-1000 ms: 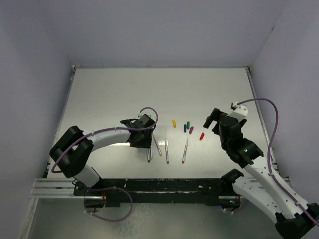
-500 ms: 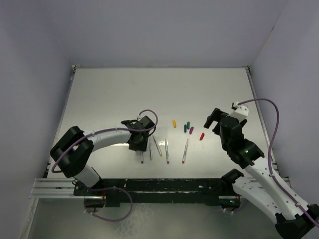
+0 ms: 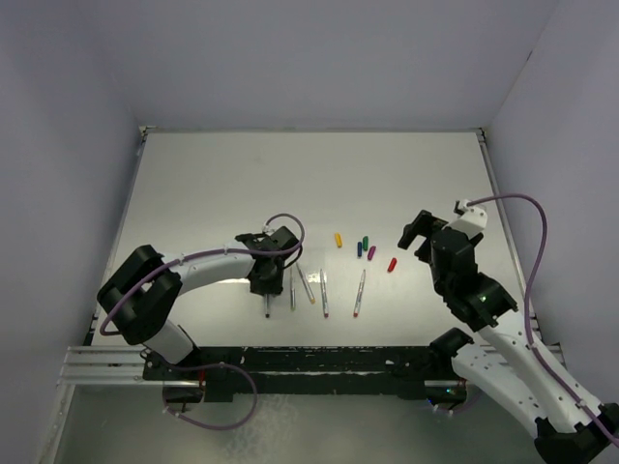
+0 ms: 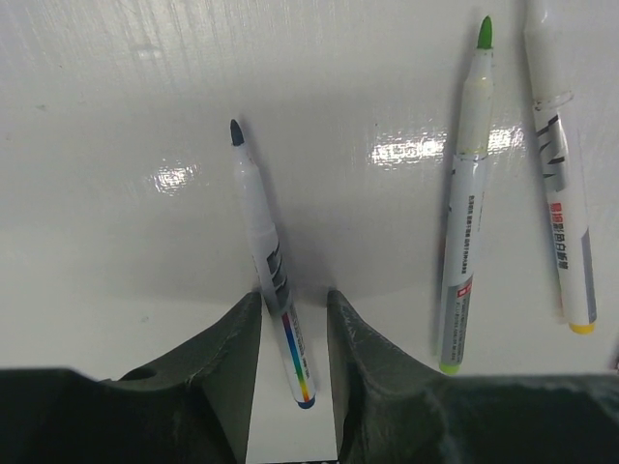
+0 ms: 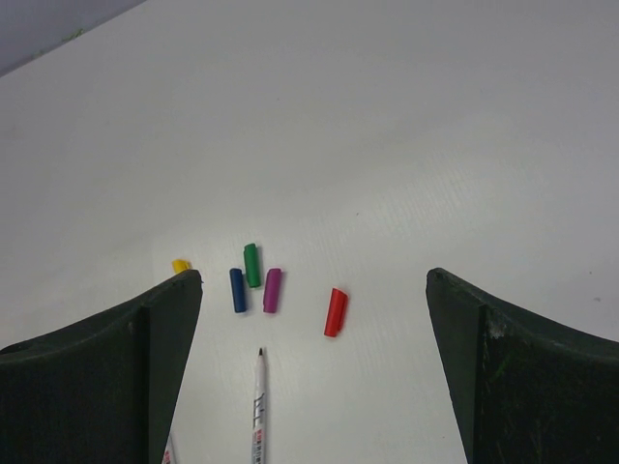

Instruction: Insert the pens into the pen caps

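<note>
As the left jaws narrow around the blue-tipped pen (image 4: 269, 261), newly dragged aside, pickup begins; the right jaws hang wide open.

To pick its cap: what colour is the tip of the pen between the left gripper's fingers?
Dark blue pen tip; best seen in left wrist view.

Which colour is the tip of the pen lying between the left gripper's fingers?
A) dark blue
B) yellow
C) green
A: in the left wrist view, the pen between the fingers of the left gripper ends in a dark blue tip, while the green-tipped pen lies off to one side.
</note>
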`<control>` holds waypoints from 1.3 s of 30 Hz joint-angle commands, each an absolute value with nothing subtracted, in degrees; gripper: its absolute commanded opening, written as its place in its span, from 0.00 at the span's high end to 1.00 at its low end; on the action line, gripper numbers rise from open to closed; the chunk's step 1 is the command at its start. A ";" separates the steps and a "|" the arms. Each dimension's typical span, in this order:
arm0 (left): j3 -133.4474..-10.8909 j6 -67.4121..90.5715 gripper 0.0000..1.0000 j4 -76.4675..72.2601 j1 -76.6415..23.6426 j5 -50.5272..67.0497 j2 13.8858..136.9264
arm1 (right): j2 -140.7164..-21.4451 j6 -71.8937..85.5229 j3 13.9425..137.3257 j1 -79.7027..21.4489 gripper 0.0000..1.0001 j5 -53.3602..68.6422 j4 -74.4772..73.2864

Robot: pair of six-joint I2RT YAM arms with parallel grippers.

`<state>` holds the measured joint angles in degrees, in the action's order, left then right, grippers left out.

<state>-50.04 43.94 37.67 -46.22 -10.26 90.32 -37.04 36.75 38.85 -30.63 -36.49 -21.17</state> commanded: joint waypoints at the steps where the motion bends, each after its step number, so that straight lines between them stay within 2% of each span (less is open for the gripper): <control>1: -48.42 46.99 0.63 40.56 -46.97 -9.42 90.97 | -36.09 37.52 39.28 -30.58 0.00 -37.88 -21.90; 20: -46.69 51.33 0.62 41.83 -47.11 -10.02 92.05 | -37.65 37.56 38.94 -30.54 0.00 -36.37 -21.97; 27: -46.73 51.81 0.68 41.95 -47.06 -8.72 93.21 | -38.23 37.44 39.15 -30.58 0.00 -35.78 -22.08; 39: -45.68 51.76 0.88 39.48 -47.09 -5.74 93.92 | -39.05 38.15 39.46 -30.58 0.00 -35.64 -22.90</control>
